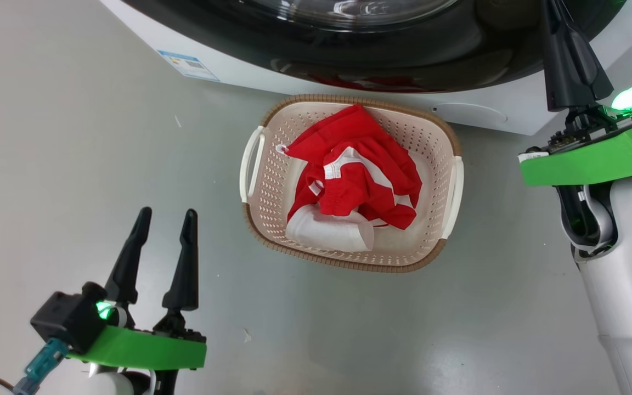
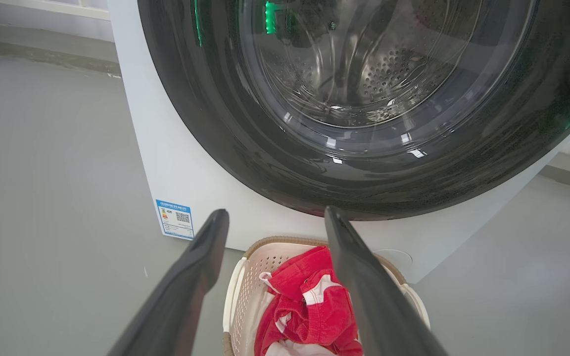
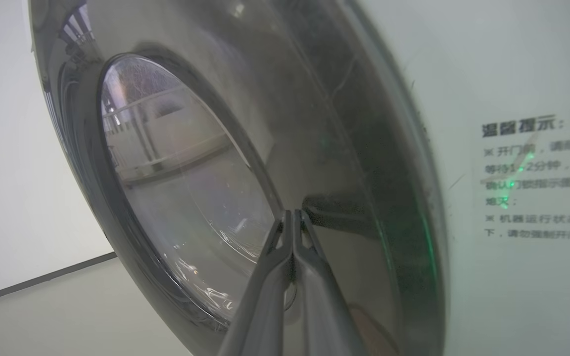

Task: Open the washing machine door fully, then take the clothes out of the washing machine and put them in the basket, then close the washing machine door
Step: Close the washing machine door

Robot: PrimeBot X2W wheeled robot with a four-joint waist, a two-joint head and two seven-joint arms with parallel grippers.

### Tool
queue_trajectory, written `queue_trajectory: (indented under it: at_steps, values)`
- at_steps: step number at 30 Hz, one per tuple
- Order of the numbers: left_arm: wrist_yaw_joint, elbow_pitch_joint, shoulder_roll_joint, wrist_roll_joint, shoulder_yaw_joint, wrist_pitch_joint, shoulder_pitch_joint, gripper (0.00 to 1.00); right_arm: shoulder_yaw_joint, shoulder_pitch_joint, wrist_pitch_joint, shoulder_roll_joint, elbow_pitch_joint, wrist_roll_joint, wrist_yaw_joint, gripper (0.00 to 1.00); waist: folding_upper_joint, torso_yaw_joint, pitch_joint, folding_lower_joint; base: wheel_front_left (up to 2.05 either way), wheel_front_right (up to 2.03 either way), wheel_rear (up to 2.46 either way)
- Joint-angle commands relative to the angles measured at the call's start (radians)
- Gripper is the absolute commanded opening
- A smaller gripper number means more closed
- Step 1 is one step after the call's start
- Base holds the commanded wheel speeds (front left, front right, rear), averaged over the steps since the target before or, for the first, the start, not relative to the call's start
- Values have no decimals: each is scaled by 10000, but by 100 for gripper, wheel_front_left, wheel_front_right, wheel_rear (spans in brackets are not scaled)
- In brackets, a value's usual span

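At the near left, the left tool hung released over the bare floor, its two fingers spread wide and holding nothing. It sat well apart from the basket, probably parked there to stay out of the door's swing. Farther back on the left, the washing machine showed its white lower corner with a small blue label.

In the middle, the basket stood on the floor just in front of the machine and close under the door, a sensible spot for a short carry from the drum. The clothes lay heaped inside it, red with white stripes and a white part at the near side, so the unloading looked done. Through the glass, the steel drum appeared empty.

The washing machine door lay across the far edge, its black rim near or against the machine's front. Whether the latch had caught could not be told from these angles.

At the far right, the right tool was clenched with nothing between its fingers, its tips on the glossy rim beside the window. It was most likely kept closed to act as a stiff pusher for shutting the door.
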Motion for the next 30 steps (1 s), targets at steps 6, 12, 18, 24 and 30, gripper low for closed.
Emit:
queue_trajectory:
  at_steps: [6, 12, 18, 24, 30]
  values:
    - [-54, -91, 145, 172, 358, -120, -87, 100, 187, 69, -61, 132, -136, -61, -99, 0, -1, -201, -407, 0, 0, 0, 0]
    - [-54, 159, 145, 513, 453, -120, 132, 100, 347, 1098, -61, 130, 12, -43, -99, 22, -1, -438, -1138, 0, 0, 0, 0]
    - [-54, 375, 161, 849, 581, -120, 445, 100, 516, 2277, -61, 8, 151, -16, -99, 100, -1, -758, -1864, 0, 0, 0, 0]
    - [-54, 519, 392, 902, 585, -120, 779, 100, 661, 3195, -61, -49, 203, 44, -99, 100, -1, -1141, -2462, 0, 0, 0, 0]
    - [-54, 539, 669, 915, 692, -120, 1198, 100, 706, 4081, -61, 18, 131, 114, -99, 100, -1, -1693, -3013, 0, 0, 0, 0]
